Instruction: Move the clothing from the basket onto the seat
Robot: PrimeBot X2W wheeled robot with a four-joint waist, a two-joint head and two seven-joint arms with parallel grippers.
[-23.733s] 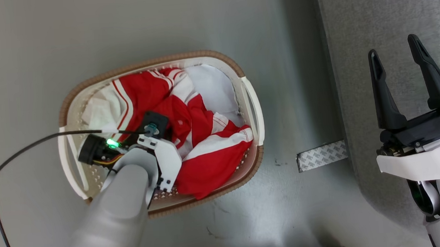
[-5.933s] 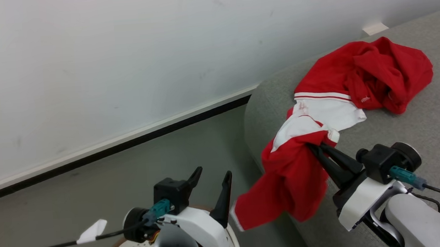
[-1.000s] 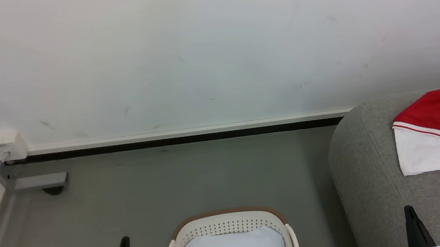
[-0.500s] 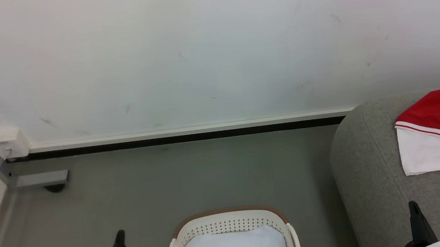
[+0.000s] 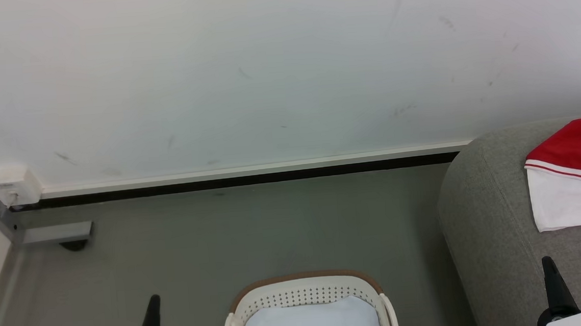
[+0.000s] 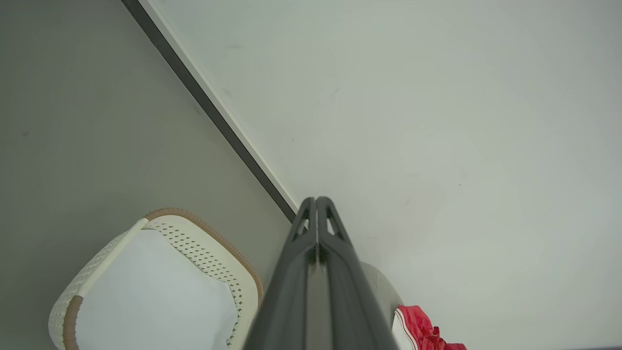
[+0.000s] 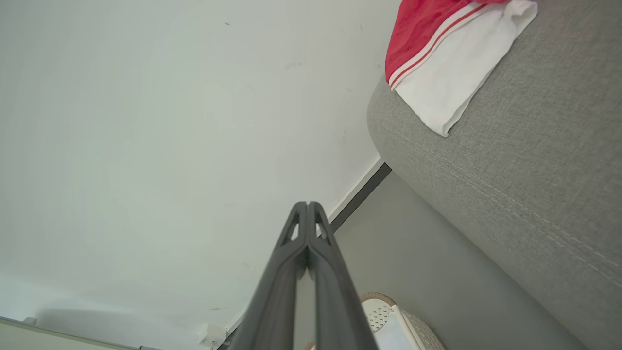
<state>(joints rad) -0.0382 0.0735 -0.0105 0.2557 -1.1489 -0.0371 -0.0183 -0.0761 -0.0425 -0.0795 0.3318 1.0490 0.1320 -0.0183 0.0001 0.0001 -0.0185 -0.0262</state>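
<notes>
Jaws of left arm: closed, the two dark fingers (image 6: 291, 301) pressed flat together with nothing between them. In the head view one fingertip (image 5: 151, 318) pokes up at the lower left, over the floor.
Jaws of right arm: closed as well, with the fingers (image 7: 282, 291) meeting along their length and gripping nothing. In the head view one tip (image 5: 555, 287) rises at the lower right, in front of the sofa.
Basket (image 5: 305, 295): white with small holes and a brown rim band. It stands on the floor between the two arms, near the sofa's rounded end.
Sheet (image 5: 312, 325): pale bluish-white, lying flat inside the basket.
Clothing (image 5: 572, 174): red and white, resting on top of the sofa near its end. The white part, edged by a thin red stripe, is toward the robot, and the red part behind it runs off the right edge. It is well apart from both jaws and from the basket.
Sofa (image 5: 489, 231): grey woven fabric with a rounded corner. The right wrist view shows a seam line along its side.
Floor (image 5: 224, 239): grey-green, meeting a dark baseboard (image 5: 245, 179).
Wall (image 5: 262, 57): plain white with faint scuffs.
</notes>
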